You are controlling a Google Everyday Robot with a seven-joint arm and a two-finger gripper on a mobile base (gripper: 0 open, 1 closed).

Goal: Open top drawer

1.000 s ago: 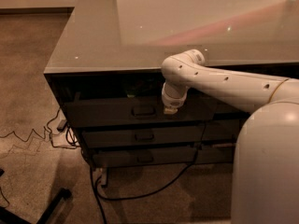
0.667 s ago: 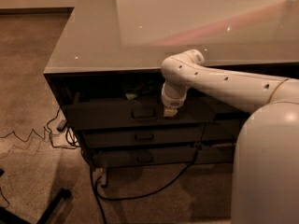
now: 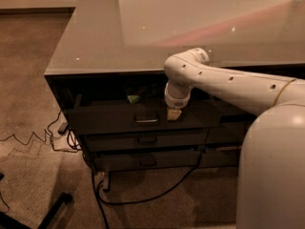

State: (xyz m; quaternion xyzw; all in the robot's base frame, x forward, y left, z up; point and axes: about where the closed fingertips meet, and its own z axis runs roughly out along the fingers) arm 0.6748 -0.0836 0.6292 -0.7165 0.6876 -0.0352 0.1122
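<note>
Top drawer (image 3: 105, 120) sits under the desk (image 3: 95, 46) edge, partly drawn out. Pincer (image 3: 174, 114) hangs at the front's upper edge, just right of the handle (image 3: 146, 120); whether spread or pressed together cannot be told. A cable (image 3: 143, 199) crosses the near floor.

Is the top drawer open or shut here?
Partly open: the top drawer juts out past the lower drawers. The hand is at its front's upper edge.
</note>
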